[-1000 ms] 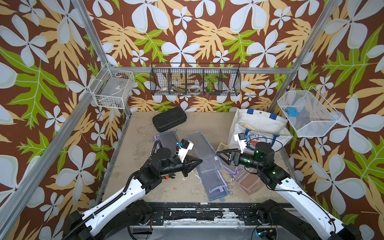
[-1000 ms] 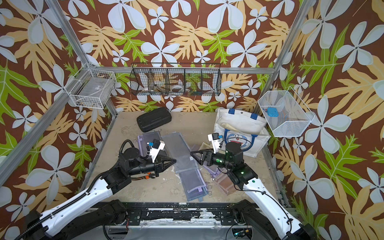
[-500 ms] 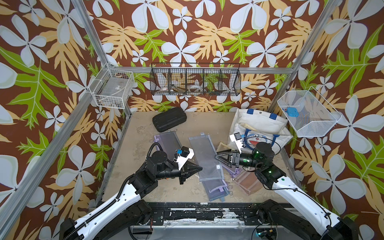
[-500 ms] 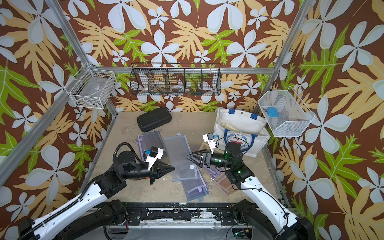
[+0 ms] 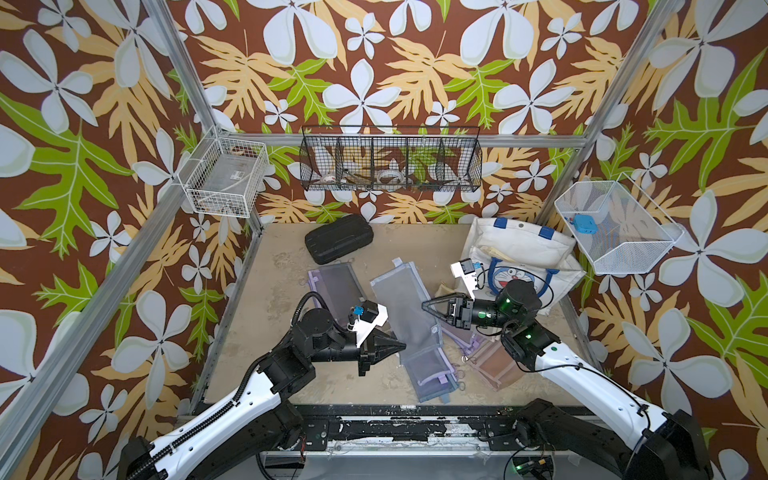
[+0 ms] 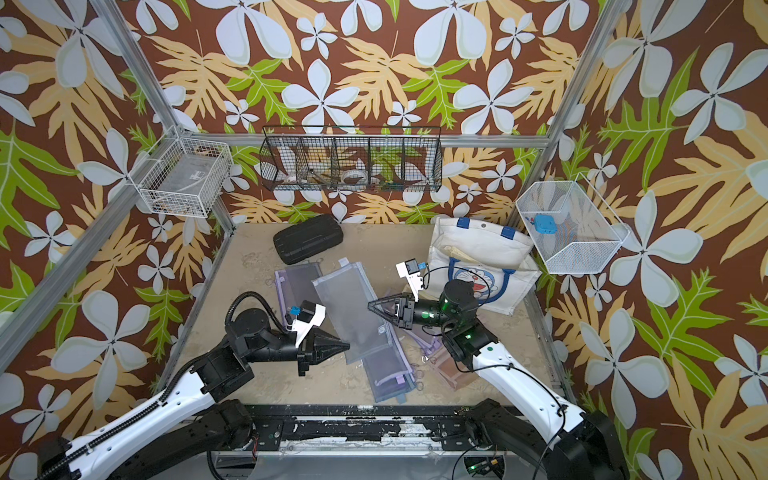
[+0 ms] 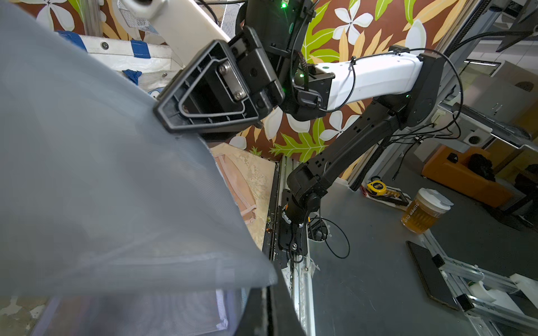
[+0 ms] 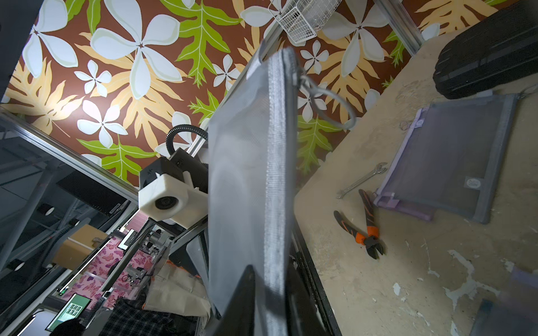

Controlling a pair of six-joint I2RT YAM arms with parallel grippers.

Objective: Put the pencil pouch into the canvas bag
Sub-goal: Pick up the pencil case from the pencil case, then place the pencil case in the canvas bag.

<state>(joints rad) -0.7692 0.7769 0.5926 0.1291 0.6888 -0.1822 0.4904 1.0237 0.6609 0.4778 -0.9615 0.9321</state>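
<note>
Grey mesh pencil pouch [image 5: 405, 309] | flat rectangle | pinched, left end effector [image 5: 400, 345]

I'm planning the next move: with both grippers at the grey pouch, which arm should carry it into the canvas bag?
Probably right: the right gripper is closing on the grey pouch, and the canvas bag lies beside that arm; the left gripper sits farther away.

Counted in the top and wrist views:
- At least five pencil pouches [image 5: 332, 286] were counted. Overlap at 5 o'clock prevented an exact figure.
- One canvas bag [image 5: 523, 249]
- One black hard case [image 5: 338, 244]
- Three wire baskets [image 5: 390, 128]
- One pliers [image 8: 364, 232]
- One wrench [image 8: 361, 180]
</note>
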